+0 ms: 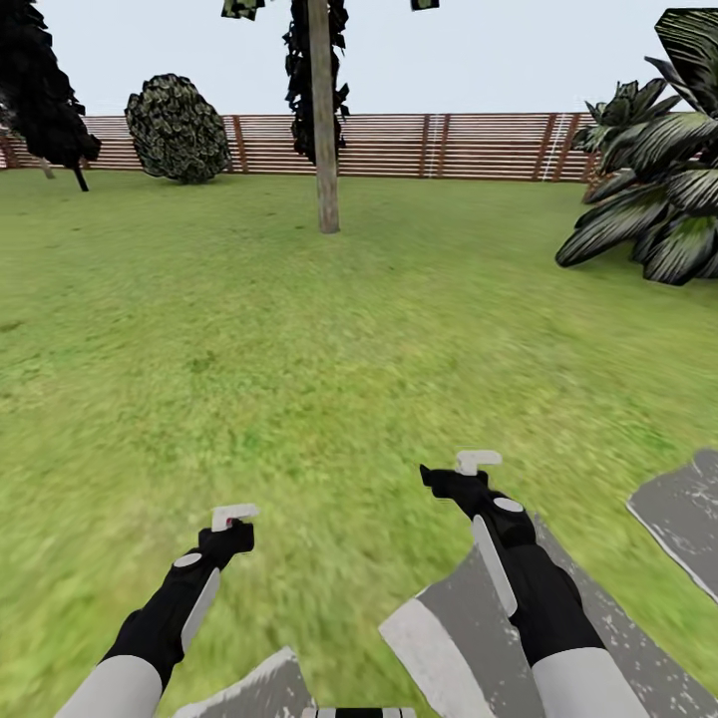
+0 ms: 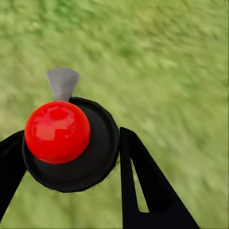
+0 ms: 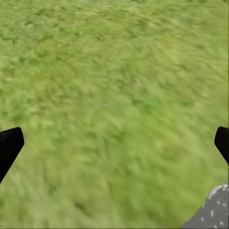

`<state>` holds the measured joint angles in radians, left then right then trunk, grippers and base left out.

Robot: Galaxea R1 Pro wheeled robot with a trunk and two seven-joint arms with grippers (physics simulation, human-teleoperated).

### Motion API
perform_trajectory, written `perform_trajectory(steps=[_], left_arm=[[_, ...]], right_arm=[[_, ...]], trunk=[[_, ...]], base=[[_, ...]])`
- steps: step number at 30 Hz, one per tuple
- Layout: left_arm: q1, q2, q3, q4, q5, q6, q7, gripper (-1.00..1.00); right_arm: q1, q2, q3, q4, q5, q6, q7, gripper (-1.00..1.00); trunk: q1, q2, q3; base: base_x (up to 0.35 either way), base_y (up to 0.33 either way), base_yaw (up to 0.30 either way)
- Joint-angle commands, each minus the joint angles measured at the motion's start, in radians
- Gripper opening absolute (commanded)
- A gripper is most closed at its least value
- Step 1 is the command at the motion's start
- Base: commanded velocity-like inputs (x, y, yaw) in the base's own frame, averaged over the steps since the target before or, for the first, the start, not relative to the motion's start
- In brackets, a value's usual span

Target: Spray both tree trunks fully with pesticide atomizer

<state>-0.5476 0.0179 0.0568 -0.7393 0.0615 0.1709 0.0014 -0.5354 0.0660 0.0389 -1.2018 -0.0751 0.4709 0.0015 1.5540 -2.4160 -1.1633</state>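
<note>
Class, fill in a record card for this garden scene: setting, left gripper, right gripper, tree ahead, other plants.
Setting: green lawn ringed by a brown slat fence
Left gripper: closed around the atomizer, which has a dark round body, a red dome and a grey nozzle
Right gripper: open, above grass
Tree trunk: pale, standing mid-lawn ahead, well beyond both arms
Other plants: round shrub by the fence; broad-leaved plant at the right
</note>
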Motion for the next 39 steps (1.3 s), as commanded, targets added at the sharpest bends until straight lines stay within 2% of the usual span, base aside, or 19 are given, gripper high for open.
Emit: perform_trajectory(steps=[1, 7, 39], left_arm=[[0.000, 0.000, 0.000, 0.000, 0.000, 0.000, 0.000, -1.00], [0.000, 0.000, 0.000, 0.000, 0.000, 0.000, 0.000, -1.00], [0.000, 0.000, 0.000, 0.001, 0.000, -0.001, 0.000, -1.00]], right_arm=[[0.000, 0.000, 0.000, 0.000, 0.000, 0.000, 0.000, 1.00], [0.000, 0.000, 0.000, -0.001, 0.000, 0.000, 0.000, 1.00], [0.000, 0.000, 0.001, 0.005, 0.000, 0.000, 0.000, 1.00]], trunk=[[0.000, 0.000, 0.000], [0.000, 0.000, 0.000], [0.000, 0.000, 0.000]], base=[[0.338, 0.000, 0.269], [0.338, 0.000, 0.136], [0.338, 0.000, 0.010]])
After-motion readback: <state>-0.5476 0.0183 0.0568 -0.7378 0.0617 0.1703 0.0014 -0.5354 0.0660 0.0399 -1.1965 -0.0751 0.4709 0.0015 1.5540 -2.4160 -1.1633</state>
